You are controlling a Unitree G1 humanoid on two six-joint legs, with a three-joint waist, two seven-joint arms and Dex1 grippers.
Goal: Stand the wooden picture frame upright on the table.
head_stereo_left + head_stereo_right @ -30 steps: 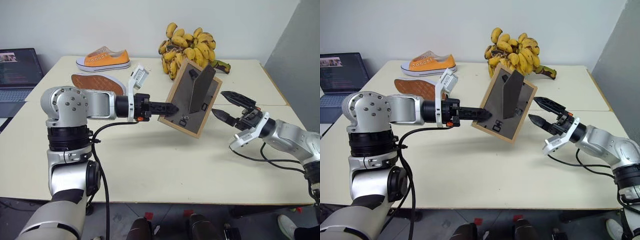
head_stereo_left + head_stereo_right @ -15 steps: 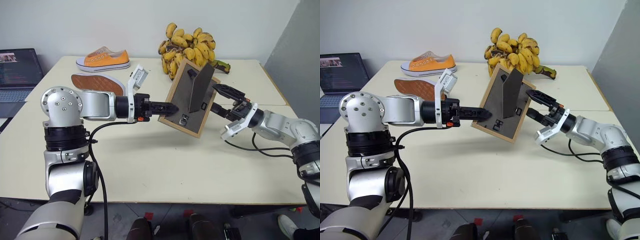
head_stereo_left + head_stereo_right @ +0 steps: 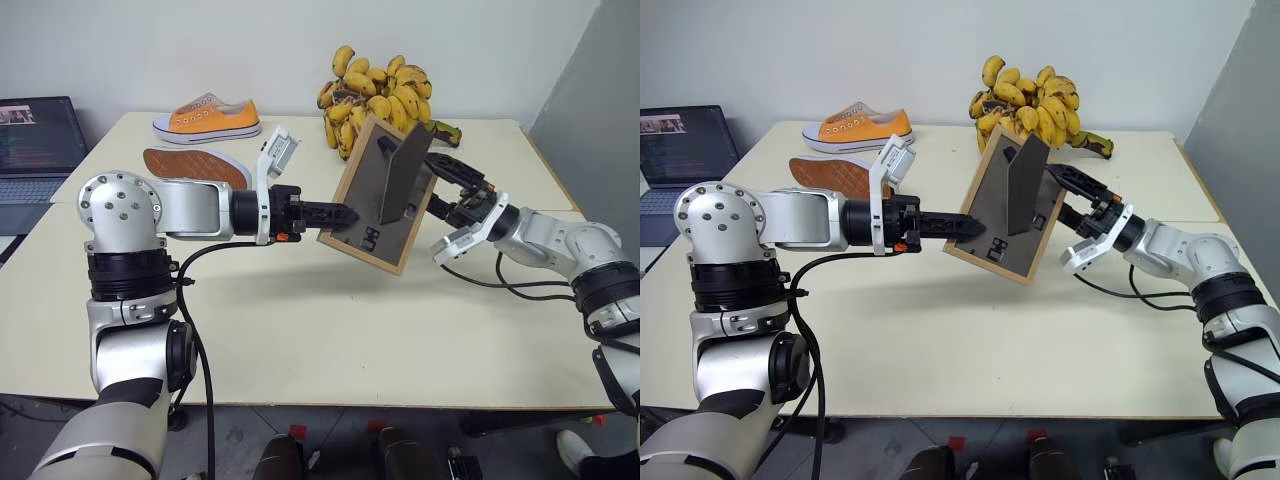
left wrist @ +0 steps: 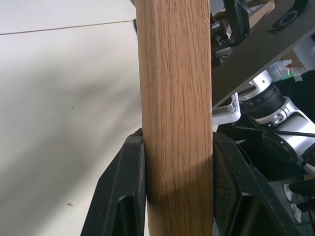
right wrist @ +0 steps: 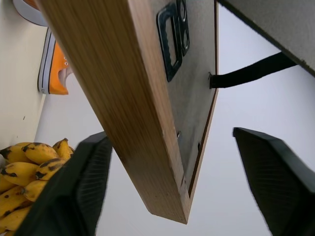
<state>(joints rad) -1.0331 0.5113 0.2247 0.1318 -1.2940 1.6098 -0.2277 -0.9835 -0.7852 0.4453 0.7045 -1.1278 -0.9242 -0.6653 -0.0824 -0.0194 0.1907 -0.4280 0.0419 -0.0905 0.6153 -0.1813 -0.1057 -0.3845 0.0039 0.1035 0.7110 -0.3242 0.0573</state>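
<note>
The wooden picture frame [image 3: 372,210] hangs tilted above the table [image 3: 300,320], its dark back panel toward me and the stand strut [image 3: 402,172] swung out. My left gripper [image 3: 340,215] is shut on the frame's lower left edge. In the left wrist view both pads [image 4: 129,182] press the light-wood edge [image 4: 174,88]. My right gripper [image 3: 432,183] is at the frame's right edge, open, with one finger on each side of it. In the right wrist view its fingers [image 5: 81,187] stand apart from the wood [image 5: 128,93].
A big bunch of bananas [image 3: 380,85] lies at the back, just behind the frame. An orange shoe [image 3: 205,118] stands at the back left, with a second shoe [image 3: 190,165] sole-up in front of it. A laptop [image 3: 35,140] sits off the table's left.
My right gripper has moved in and up from the right, and its jaws now straddle the frame's right edge, somewhat narrower than before. The left gripper and the frame have stayed still.
</note>
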